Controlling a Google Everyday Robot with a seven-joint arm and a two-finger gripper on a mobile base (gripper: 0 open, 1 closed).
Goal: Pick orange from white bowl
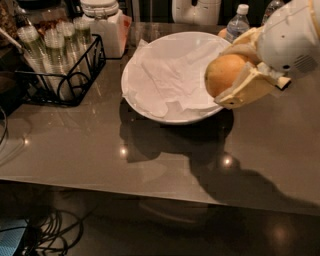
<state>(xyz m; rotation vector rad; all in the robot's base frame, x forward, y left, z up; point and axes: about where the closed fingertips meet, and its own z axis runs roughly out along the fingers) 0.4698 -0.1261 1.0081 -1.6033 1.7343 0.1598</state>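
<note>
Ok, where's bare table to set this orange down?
The gripper, shut on the round orange, hangs above the right rim of the wide white bowl. Free: grey tabletop between bowl and near edge, and right of the bowl. Crowded: black wire rack and white lidded jar back-left.

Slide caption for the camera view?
End effector holds the orange over the right edge of the white bowl.

Dim room. Two bright glints on the glossy grey-brown surface, heavy shadow pooled center-right. Back left: black wire rack w/ clear glasses, white lidded jar just beside it. Water bottle & white appliance along the back. Below the front edge, dark floor w/ a tangle of cables bottom left. Hand at right, above the surface, clamped on the orange.
</note>
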